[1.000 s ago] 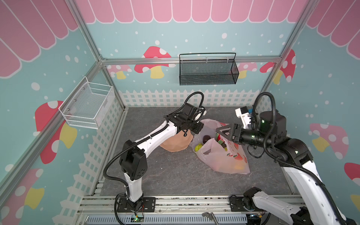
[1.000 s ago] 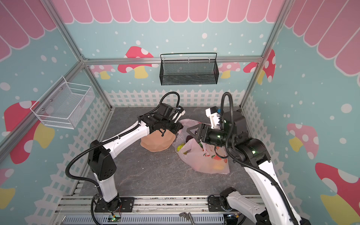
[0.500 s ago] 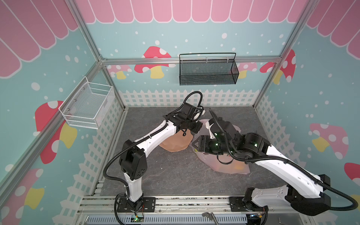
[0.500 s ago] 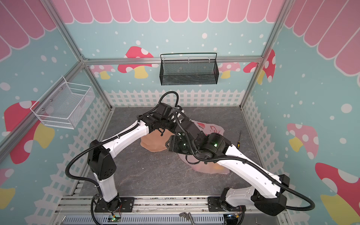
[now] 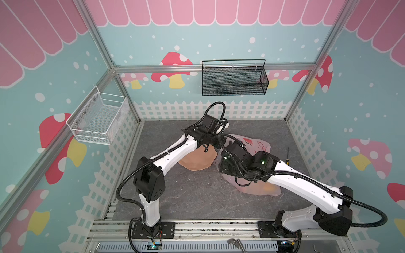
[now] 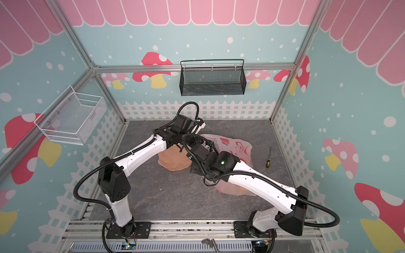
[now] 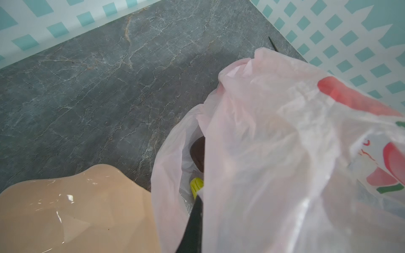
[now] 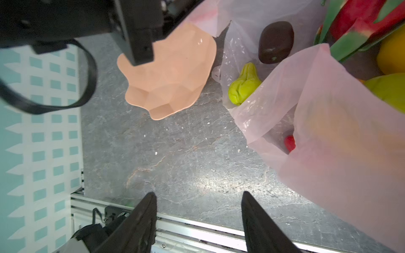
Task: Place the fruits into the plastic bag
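While the grey stone-look table [image 5: 186,197] carries everything, the pale pink plastic bag [image 5: 258,144] sprawls right of centre, its mouth toward the tan wavy-edged dish [image 5: 197,160] just left of it. The left gripper [image 7: 199,199] is clenched on the bag's raised rim. The right gripper [image 8: 199,219] hangs beside the mouth with fingers spread, grasping nothing. Inside the bag lie the fruits: a red dragon fruit [image 8: 359,19], an orange one [image 8: 392,52], a yellow-green pear [image 8: 243,85] and a dark brown one [image 8: 276,41]. A screwdriver [image 6: 268,157] lies further right, apart.
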Available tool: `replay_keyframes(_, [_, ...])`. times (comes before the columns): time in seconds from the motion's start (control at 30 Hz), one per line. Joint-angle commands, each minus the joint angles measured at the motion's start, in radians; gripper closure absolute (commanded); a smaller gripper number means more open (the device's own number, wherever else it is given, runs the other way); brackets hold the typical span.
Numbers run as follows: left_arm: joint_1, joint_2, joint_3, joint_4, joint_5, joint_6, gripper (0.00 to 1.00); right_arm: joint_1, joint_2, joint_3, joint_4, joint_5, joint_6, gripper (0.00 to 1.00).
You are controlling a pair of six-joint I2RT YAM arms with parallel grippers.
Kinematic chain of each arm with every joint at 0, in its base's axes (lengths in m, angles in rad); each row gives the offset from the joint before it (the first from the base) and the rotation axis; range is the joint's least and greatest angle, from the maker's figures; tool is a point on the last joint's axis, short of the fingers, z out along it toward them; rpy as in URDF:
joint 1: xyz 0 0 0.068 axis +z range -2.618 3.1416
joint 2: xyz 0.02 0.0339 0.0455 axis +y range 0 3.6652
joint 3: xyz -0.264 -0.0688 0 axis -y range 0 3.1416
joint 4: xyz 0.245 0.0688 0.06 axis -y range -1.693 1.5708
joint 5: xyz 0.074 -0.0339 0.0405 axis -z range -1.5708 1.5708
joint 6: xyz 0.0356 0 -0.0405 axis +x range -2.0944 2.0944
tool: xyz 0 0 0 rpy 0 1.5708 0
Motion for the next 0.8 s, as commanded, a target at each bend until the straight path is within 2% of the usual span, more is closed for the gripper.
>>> replay_keyframes(0.0, [0.010,-0.017,-0.022,0.000,0.027,0.010,1.00,-0.020,0.036,-0.009,-0.007,0.039,0.024,0.35])
replay_keyframes(0.2, [0.016,-0.031,-0.043,0.015,0.041,0.001,1.00,-0.080,0.070,-0.064,0.041,0.018,0.023,0.33])
replay_keyframes(0.47, [0.017,-0.049,-0.076,0.041,0.047,-0.009,1.00,-0.100,0.089,-0.166,0.091,-0.003,0.062,0.31])
replay_keyframes(0.77, [0.017,-0.058,-0.086,0.048,0.063,-0.018,1.00,-0.157,0.108,-0.219,0.154,0.009,0.050,0.28])
